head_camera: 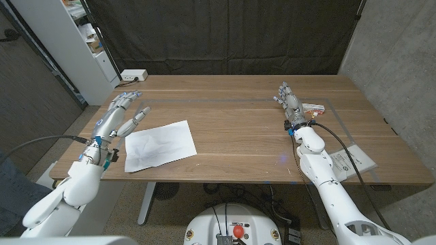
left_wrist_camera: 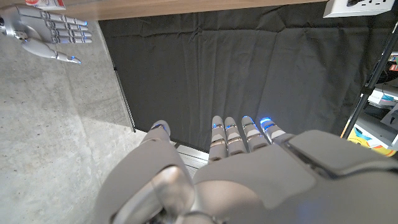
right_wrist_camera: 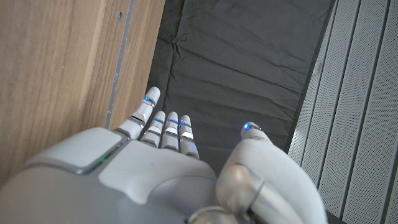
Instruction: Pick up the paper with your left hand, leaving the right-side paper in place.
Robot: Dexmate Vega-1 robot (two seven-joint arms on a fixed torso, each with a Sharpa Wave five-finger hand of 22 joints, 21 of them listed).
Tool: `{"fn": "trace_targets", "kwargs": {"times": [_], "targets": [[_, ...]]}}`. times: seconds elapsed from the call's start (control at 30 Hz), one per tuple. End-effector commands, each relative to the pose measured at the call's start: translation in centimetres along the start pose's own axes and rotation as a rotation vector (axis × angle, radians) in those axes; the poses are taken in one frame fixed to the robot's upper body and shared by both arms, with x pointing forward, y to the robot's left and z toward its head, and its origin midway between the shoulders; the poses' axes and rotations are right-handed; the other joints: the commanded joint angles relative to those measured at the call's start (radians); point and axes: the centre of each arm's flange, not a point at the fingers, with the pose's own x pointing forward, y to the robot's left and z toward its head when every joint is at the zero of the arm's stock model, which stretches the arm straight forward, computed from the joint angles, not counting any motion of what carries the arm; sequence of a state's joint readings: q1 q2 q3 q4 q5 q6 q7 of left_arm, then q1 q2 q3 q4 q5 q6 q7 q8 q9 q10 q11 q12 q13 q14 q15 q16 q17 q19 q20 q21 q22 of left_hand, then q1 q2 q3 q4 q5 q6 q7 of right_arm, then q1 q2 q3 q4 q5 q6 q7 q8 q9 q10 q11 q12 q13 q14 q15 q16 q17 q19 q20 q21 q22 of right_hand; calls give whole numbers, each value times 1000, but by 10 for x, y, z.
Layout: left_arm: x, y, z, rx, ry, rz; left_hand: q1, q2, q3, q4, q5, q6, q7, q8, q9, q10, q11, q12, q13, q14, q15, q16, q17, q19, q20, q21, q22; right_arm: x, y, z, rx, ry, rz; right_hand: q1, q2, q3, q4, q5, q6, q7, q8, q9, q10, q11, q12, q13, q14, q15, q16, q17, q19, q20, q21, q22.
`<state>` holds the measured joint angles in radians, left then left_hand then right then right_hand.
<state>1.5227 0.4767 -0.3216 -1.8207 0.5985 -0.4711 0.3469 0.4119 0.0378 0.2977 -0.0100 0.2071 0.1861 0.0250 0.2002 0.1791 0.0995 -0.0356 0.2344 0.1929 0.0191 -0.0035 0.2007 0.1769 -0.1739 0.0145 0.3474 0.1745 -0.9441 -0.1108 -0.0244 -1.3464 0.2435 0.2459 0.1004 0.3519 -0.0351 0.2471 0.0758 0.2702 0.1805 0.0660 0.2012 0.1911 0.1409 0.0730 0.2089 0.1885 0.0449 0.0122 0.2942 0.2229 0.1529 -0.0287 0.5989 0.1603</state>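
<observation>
Currently a white sheet of paper [head_camera: 161, 145] lies flat on the wooden worktop [head_camera: 238, 129], on the robot's left half and near the front edge; its surface looks slightly creased, and nothing holds it; the left hand [head_camera: 121, 113] sits just beside the sheet's far-left corner, fingers stretched out and spread, gripping nothing; whether its thumb tip touches the worktop I cannot tell; the same left hand [left_wrist_camera: 249, 168] shows in its own wrist view from behind, fingers straight and apart with nothing between them, pointing toward a dark curtain [left_wrist_camera: 249, 68]; on the other half of the worktop the right hand [head_camera: 291, 103] stands well apart from the sheet, fingers extended and parted, empty; in the right wrist view the right hand [right_wrist_camera: 168, 162] shows the same, fingers straight beside the wood grain of the worktop [right_wrist_camera: 56, 68]; just beside that hand lies a small packet with red print [head_camera: 315, 107], too small to read; a second white printed sheet [head_camera: 353, 162] rests at the front right corner, close to the edge, with a black cable [head_camera: 340, 146] running across it; a white power strip [head_camera: 132, 75] sits at the far left corner.
</observation>
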Motion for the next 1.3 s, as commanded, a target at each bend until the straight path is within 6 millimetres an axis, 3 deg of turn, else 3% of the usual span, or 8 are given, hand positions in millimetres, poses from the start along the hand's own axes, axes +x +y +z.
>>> {"fn": "trace_targets", "kwargs": {"times": [0.03,0.4,0.6,1.17,1.3], "targets": [[-6,5,10,78,-20,-35,16,-2,4,-8,8,6,6,6,2,5,2,4,3,11,6,-1,2,-4,-6,-3,2,0,1,1,1,-6,-3,11,0,2,-3,7,8,-2,0,0,3,-5,-2,1,6,1,-6,3,12,-1,-2,5],[-11,-3,12,116,-10,-75,29,-6,7,-22,10,-4,4,0,3,-2,4,-2,4,7,8,-5,2,-1,7,-10,2,-1,-1,0,6,-8,-9,10,1,1,-3,8,9,-1,0,0,4,-5,-3,1,5,1,-8,3,13,-1,-7,5],[-11,-6,14,135,1,-82,59,-18,12,-49,15,-24,4,-7,3,-15,2,-10,5,1,9,-9,2,0,29,-21,1,1,-2,0,5,-3,-8,9,2,1,-4,8,9,-2,0,0,2,-4,-4,2,5,3,-9,3,14,0,-10,5],[-16,-12,20,188,24,-140,129,-45,23,-109,28,-49,0,-8,5,-25,-4,-16,6,-21,24,-15,3,-8,42,-47,0,3,-7,1,14,-9,-18,7,4,-2,-6,10,6,-3,-2,0,-9,-3,-10,2,-16,4,-24,2,-12,-1,-39,5],[-17,-12,20,202,38,-163,163,-60,27,-134,35,-78,1,-13,5,-52,-2,-26,7,-32,33,-16,4,-4,58,-57,0,3,-6,1,12,-10,-15,7,5,-2,-6,10,5,-4,-3,0,-8,3,-10,2,-15,4,-25,2,-11,-1,-42,5]]}}
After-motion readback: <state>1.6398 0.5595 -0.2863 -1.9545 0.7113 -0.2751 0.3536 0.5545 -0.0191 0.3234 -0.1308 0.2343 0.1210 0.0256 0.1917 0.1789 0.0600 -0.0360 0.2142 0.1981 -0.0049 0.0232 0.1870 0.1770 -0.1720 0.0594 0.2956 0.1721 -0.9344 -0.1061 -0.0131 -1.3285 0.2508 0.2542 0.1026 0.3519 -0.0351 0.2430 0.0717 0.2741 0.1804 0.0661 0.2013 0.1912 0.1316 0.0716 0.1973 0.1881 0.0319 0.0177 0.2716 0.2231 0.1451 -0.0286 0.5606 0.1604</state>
